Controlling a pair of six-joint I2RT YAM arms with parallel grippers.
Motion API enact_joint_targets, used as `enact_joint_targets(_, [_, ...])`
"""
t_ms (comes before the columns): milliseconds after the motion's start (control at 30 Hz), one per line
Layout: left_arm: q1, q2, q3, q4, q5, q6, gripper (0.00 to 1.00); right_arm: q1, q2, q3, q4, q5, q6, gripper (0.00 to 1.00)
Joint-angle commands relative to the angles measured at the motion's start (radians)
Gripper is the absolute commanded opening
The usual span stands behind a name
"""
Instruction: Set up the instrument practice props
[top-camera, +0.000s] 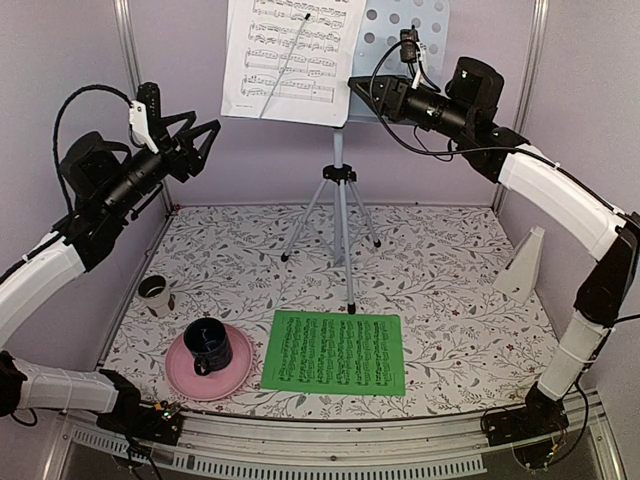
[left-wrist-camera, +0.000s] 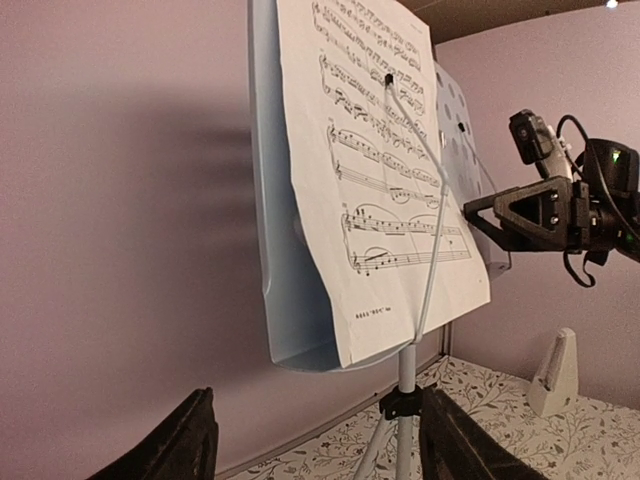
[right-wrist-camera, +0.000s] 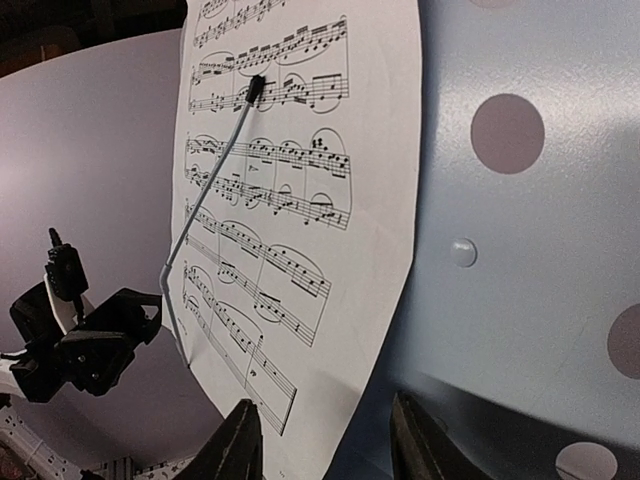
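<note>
The pale-blue music stand (top-camera: 405, 25) rises on its silver tripod (top-camera: 340, 210) at the back middle. A white sheet of music (top-camera: 290, 55) rests on its left half under a thin wire arm (top-camera: 285, 65). My right gripper (top-camera: 358, 88) hovers close in front of the stand's face (right-wrist-camera: 530, 250). It is open, and the white sheet's right edge (right-wrist-camera: 400, 200) runs up between its jaws (right-wrist-camera: 325, 415). My left gripper (top-camera: 200, 135) hangs open in the air left of the stand, empty (left-wrist-camera: 315, 400). The green sheet of music (top-camera: 335, 352) lies flat at the front. The white metronome (top-camera: 523, 265) stands at the right.
A dark mug (top-camera: 208, 345) sits on a pink plate (top-camera: 235, 378) at the front left, with a small beige cup (top-camera: 155, 293) behind it. Lilac walls close in the back and both sides. The tripod's legs spread over the floral mat (top-camera: 450, 290).
</note>
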Motion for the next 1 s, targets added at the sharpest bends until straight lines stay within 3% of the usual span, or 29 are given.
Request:
enact_joint_targets(0, [-0.012, -0.017, -0.006, 0.025, 0.009, 0.019, 0.69, 0.001, 0.032, 0.006, 0.016, -0.003, 0.031, 0.46])
enact_joint_targets(167, [-0.012, -0.008, -0.001, 0.034, 0.021, 0.025, 0.69, 0.009, 0.052, 0.021, 0.017, -0.008, 0.033, 0.45])
enact_joint_targets(267, [-0.012, -0.004, -0.002, 0.039, 0.026, 0.023, 0.68, 0.012, 0.059, 0.029, 0.019, -0.018, 0.033, 0.39])
enact_joint_targets(533, [-0.012, -0.011, -0.011, 0.049, 0.021, 0.026, 0.68, 0.014, 0.077, 0.052, 0.036, 0.005, 0.002, 0.0])
enact_joint_targets(967, [-0.011, -0.006, -0.011, 0.057, 0.007, 0.037, 0.67, 0.014, 0.121, 0.127, 0.044, 0.064, -0.058, 0.0])
